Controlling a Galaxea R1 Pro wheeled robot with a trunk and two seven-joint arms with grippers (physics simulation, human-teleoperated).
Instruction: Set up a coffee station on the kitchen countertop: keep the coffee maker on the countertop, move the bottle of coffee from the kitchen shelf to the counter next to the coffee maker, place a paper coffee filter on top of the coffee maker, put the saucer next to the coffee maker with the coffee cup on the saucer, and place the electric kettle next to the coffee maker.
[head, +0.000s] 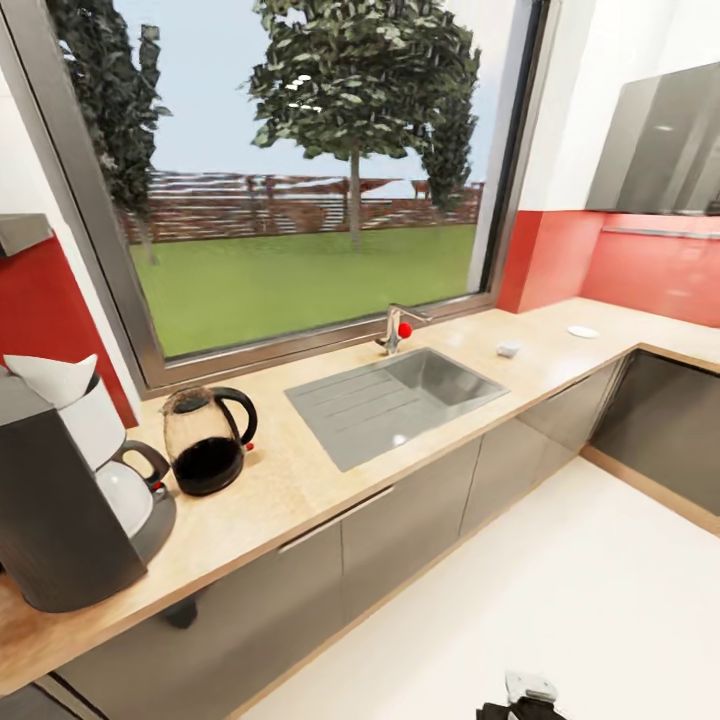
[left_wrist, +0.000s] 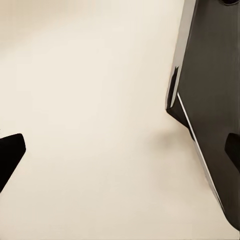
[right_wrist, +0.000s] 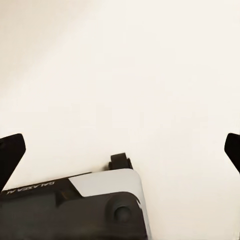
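The coffee maker (head: 60, 500), dark grey with a white carafe, stands at the near left of the kitchen countertop (head: 300, 480). A white paper coffee filter (head: 55, 378) sits on top of it. Right beside it stands the black glassy electric kettle (head: 208, 440). Far along the worktop, past the sink, lie the tiny white coffee cup (head: 509, 348) and the white saucer (head: 583, 331), apart from each other. The bottle of coffee and the kitchen shelf are out of view. My left gripper (left_wrist: 120, 155) and right gripper (right_wrist: 120, 152) hang open over the pale floor, holding nothing.
A steel sink (head: 395, 400) with a faucet (head: 395, 328) is set into the worktop under a large window. Grey cabinet fronts (head: 400, 540) run below, and the counter turns a corner at the far right. Cream floor (head: 560, 600) lies in front. A dark panel (left_wrist: 215, 100) is beside my left gripper.
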